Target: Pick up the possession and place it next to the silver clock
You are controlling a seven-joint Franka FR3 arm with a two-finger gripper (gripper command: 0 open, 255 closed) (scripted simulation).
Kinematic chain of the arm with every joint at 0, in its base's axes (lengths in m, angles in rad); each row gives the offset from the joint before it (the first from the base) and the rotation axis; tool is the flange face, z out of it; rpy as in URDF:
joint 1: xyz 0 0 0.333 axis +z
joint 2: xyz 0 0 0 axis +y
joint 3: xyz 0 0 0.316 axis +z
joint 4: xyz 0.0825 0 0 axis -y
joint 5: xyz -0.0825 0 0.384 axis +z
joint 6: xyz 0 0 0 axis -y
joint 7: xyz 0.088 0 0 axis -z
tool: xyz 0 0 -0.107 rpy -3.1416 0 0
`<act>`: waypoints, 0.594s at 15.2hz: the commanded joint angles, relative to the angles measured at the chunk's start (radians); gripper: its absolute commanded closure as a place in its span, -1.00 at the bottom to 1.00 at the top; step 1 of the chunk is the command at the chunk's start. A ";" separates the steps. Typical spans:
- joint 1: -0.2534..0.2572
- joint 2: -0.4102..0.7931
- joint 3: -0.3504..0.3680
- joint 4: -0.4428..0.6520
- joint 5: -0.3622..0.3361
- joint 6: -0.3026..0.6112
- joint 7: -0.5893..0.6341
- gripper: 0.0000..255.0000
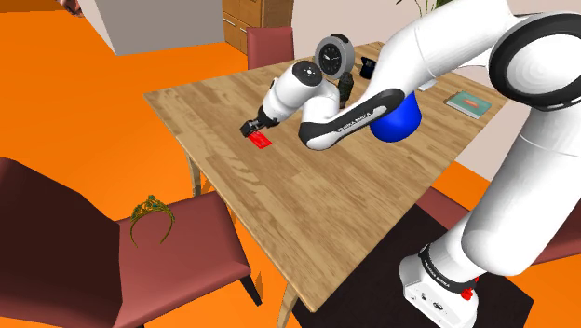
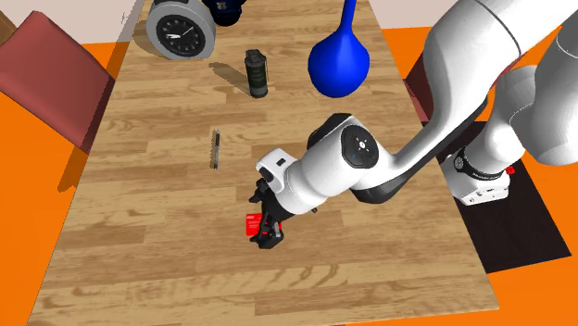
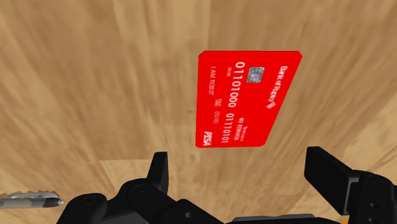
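Since the red bank card (image 3: 245,98) lies flat on the wooden table (image 1: 307,214) with nothing clamped on it, this looks like the reach-and-grab step, and the carry hasn't started. The gripper (image 3: 238,159) hangs low over the card with its fingers spread wide. In the wrist view the card sits just past the tips and inside the gap between them, touching neither finger. In the second exterior view the gripper (image 2: 269,236) is right at the card (image 2: 251,225), about mid-table.

Next move, best guess: drop straight down until the tips almost meet the wood, nudge forward so the fingers straddle the card, then close across its narrow width. A card this thin and flat is a pain to pinch. The fingers will probably have to catch its long edges exactly, or it just slides or stays put.

The silver clock (image 2: 181,31) stands upright at the far end of the table, well apart from the card. A dark canister (image 2: 257,72) is near it and a blue vase (image 2: 338,60) a bit further along. A pen (image 2: 215,148) lies between the card and the clock. The bare wood beside the clock looks like the obvious drop spot, so the carry needs to clear the pen and not clip the canister.
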 commanded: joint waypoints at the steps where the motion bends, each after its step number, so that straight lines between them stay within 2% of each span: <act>1: 0.015 0.033 -0.017 0.026 -0.028 0.005 0.023 -1.00; 3: 0.031 0.072 -0.038 0.056 -0.057 0.015 0.046 -1.00; 9: 0.031 0.072 -0.038 0.056 -0.057 0.015 0.046 -1.00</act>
